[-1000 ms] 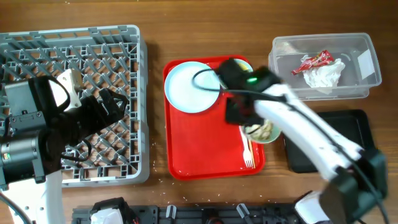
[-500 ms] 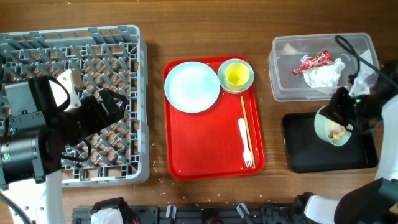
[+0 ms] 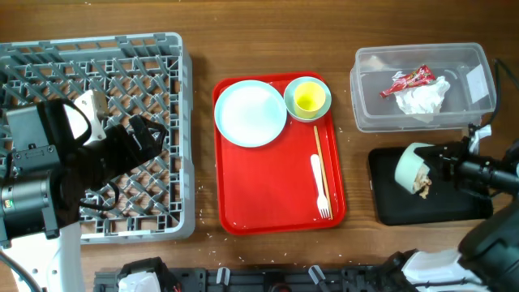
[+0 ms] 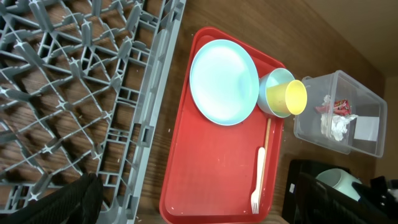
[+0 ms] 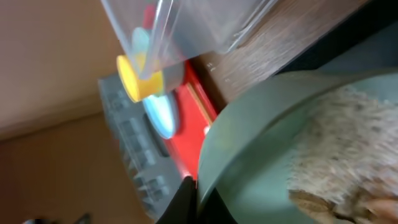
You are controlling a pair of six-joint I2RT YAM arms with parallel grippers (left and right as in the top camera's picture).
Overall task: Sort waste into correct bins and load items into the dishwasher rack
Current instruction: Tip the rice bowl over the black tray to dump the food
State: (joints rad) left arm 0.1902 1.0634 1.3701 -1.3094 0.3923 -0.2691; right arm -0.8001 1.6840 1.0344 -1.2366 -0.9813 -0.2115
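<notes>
My right gripper [image 3: 435,166] is shut on the rim of a pale green bowl [image 3: 410,166], which is tipped on its side over the black tray [image 3: 438,207]. Beige food scraps [image 3: 423,185] sit at the bowl's mouth; the right wrist view shows them [image 5: 348,143] inside the bowl [image 5: 261,143], with my fingers [image 5: 193,196] pinching the rim. The clear tub [image 3: 454,61] holds the red wrapper [image 3: 409,79] and the white napkin [image 3: 423,99]. My left gripper [image 3: 150,138] is open and empty over the grey rack [image 3: 97,49].
The red tray [image 3: 268,195] holds a white plate [image 3: 250,113], a light blue bowl [image 3: 292,101] with a yellow cup [image 3: 308,97] in it, chopsticks [image 3: 318,158] and a white fork [image 3: 322,191]. Crumbs lie on the wooden table near the trays.
My right gripper has carried the green bowl from the red tray to the right, over the black tray, and tipped it onto its side. The left arm has not moved.
</notes>
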